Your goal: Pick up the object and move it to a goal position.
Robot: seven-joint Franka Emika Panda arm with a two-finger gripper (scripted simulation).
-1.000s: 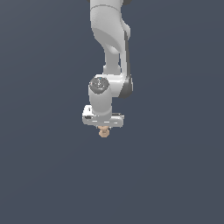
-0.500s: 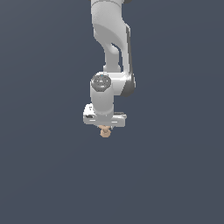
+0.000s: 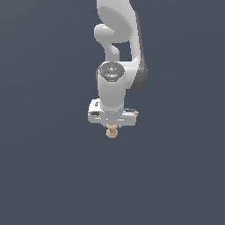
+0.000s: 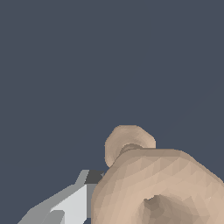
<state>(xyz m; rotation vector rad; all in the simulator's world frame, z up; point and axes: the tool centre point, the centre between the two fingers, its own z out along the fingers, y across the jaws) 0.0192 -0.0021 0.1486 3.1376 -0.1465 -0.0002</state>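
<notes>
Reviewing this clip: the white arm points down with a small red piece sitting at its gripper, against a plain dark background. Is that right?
Not quite. The piece is tan, not red. The exterior view shows it just under the gripper of the white arm, and the wrist view shows its beige surface close up beside a finger. The rest stands: the arm points down and the background is plain and dark.

open space all around gripper (image 3: 112, 127), no obstacles
</notes>
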